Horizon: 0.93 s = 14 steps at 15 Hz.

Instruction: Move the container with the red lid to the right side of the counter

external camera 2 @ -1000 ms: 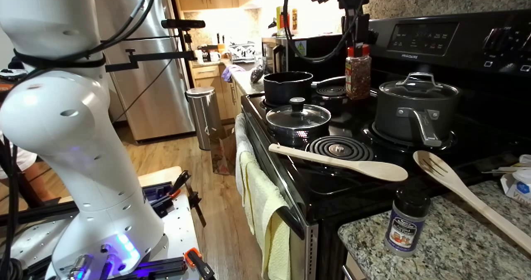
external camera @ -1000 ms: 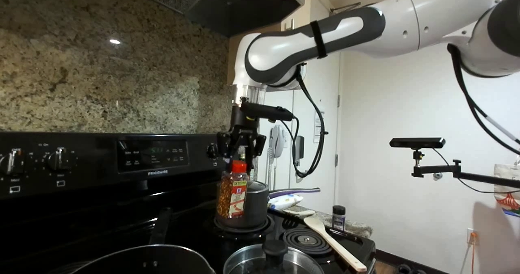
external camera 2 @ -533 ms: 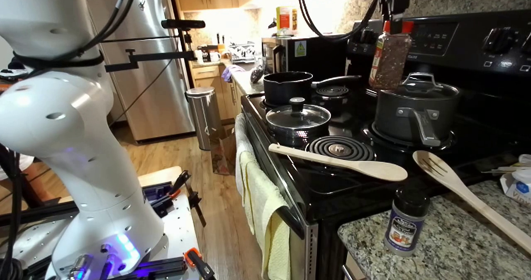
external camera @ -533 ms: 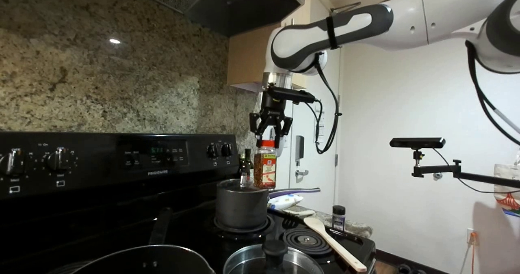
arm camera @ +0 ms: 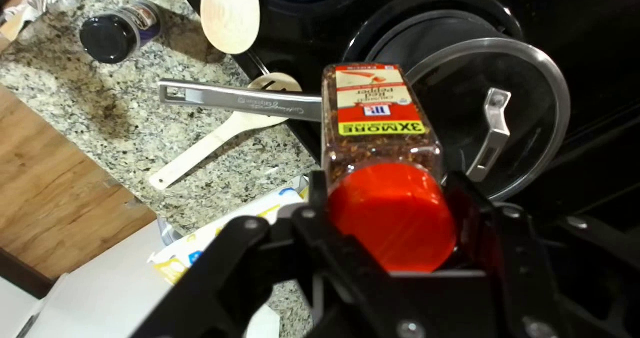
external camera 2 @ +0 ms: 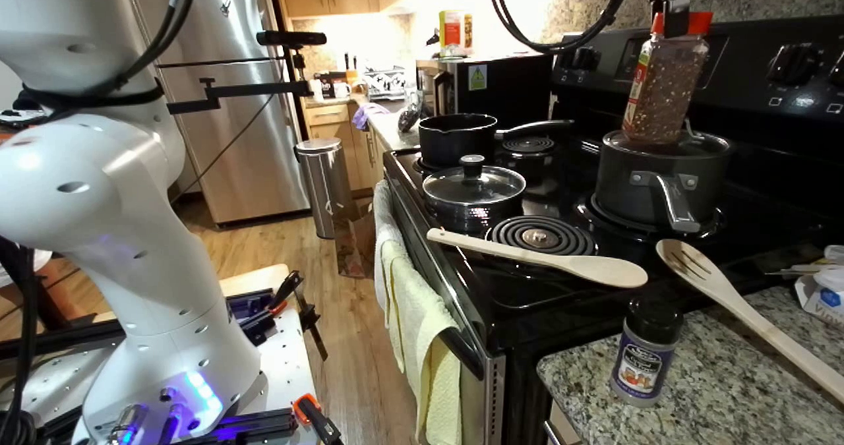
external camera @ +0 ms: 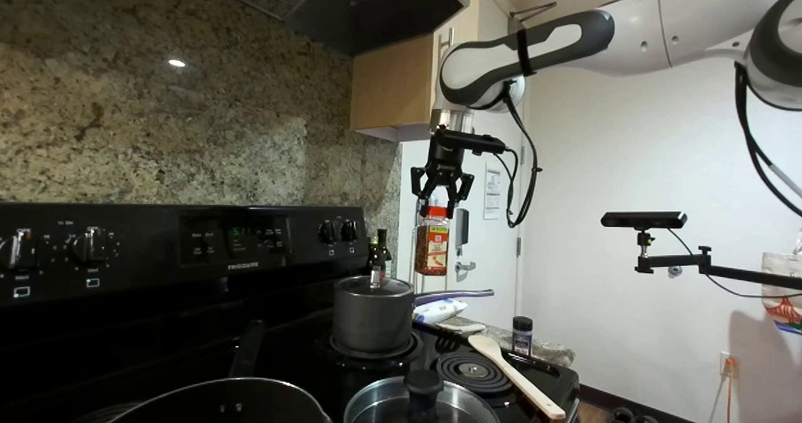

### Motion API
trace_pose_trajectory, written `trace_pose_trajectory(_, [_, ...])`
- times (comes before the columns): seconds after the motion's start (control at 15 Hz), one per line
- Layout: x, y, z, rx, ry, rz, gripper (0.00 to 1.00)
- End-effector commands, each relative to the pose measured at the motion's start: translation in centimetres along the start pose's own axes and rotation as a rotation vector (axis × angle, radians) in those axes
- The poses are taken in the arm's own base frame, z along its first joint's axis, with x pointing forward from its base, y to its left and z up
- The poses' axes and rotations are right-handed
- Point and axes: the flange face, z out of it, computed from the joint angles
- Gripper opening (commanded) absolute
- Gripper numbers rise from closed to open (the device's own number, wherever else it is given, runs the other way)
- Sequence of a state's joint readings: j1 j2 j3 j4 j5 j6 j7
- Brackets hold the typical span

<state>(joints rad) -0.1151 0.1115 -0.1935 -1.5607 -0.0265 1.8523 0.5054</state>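
The container with the red lid is a clear bottle of red pepper flakes with a red and yellow label. It hangs upright in both exterior views [external camera: 432, 247] [external camera 2: 666, 89] and in the wrist view [arm camera: 376, 105]. My gripper [external camera: 437, 212] is shut on its red cap, one finger on each side, also seen in the wrist view [arm camera: 385, 193]. The bottle is in the air, at about the height of the lidded grey pot [external camera 2: 659, 188] or above it. The granite counter [external camera 2: 738, 379] lies beside the stove, at the right in an exterior view.
A dark-capped jar [external camera 2: 645, 353] stands on the counter near its corner. A slotted wooden spatula [external camera 2: 745, 306] lies across the counter edge, and a wooden spoon [external camera 2: 541, 257] lies on the stove. The pot's handle [arm camera: 240, 99] sticks out toward the counter. A white package [external camera: 442, 311] lies behind.
My gripper has lifted the bottle and carried it from low beside the grey pot to above pot level, toward the counter side. It stays held by the cap. Other objects have not moved.
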Motion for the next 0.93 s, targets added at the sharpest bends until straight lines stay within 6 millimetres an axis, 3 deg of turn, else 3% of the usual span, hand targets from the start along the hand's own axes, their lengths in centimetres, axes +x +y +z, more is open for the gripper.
trace_pose_trajectory(0.0, [0.0, 0.2, -0.5, 0.004, 0.005, 0.002, 0.6])
trace_pose_trajectory(0.07, [-0.1, 0.2, -0.9, 0.007, 0.008, 0.002, 0.6])
trace_pose_trajectory(0.13, [-0.1, 0.2, -1.0, 0.009, 0.009, 0.001, 0.35])
trace_pose_trajectory(0.27, [0.6, 0.6, -1.0, 0.004, 0.03, -0.022, 0.35])
trace_pose_trajectory(0.4, [2.0, 2.6, -0.7, -0.018, 0.039, -0.019, 0.35])
trace_pose_trajectory(0.87, [6.4, 13.6, 0.0, 0.017, 0.02, -0.087, 0.35])
